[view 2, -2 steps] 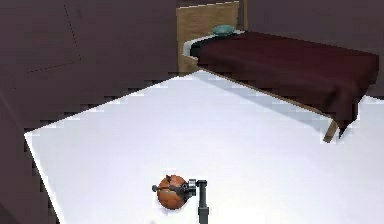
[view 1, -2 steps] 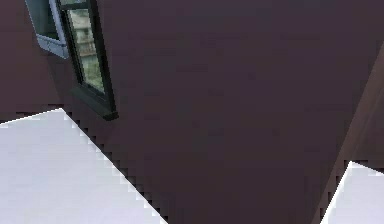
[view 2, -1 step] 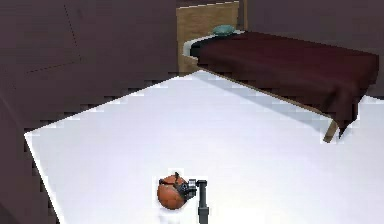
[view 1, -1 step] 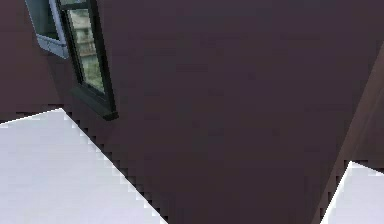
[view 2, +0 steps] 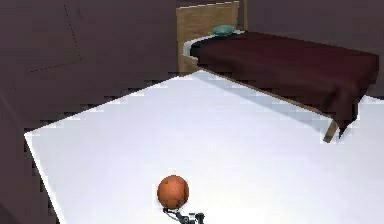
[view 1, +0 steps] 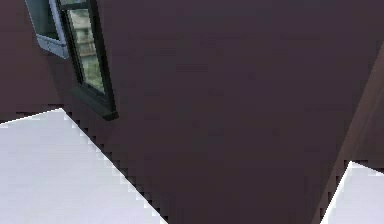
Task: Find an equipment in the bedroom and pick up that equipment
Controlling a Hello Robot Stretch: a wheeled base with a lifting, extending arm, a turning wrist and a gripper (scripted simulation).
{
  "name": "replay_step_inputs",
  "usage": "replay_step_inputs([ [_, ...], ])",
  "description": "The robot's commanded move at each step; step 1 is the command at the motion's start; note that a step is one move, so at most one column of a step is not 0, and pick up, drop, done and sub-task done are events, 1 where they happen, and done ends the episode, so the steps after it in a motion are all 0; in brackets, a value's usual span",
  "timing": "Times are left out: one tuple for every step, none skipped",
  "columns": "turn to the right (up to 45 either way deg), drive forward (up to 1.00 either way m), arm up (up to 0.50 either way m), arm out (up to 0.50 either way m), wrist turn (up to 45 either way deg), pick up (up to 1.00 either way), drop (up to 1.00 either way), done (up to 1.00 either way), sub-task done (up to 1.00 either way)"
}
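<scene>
An orange-brown ball (view 2: 173,190) lies on the pale floor (view 2: 200,130) near the bottom of the arm side view. Just below and to the right of it, thin dark fingers of my gripper (view 2: 187,215) poke up from the bottom edge. The ball rests on the floor right at the fingers, so I cannot tell whether the gripper holds anything or touches the ball.
A bed (view 2: 290,62) with a dark red cover, wooden headboard (view 2: 205,22) and teal pillow (view 2: 222,31) stands at the arm side view's upper right. Dark walls enclose the room. In the forward view a dark wall (view 1: 230,110) stands close ahead, with a window (view 1: 85,50) at upper left.
</scene>
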Motion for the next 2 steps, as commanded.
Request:
replay_step_inputs([
  [0.0, 0.00, 0.00, 0.00, 0.0, 1.00, 0.00, 0.00, 0.00],
  [0.0, 0.00, 0.10, 0.00, 0.0, 0.00, 0.00, 0.00, 0.00],
])
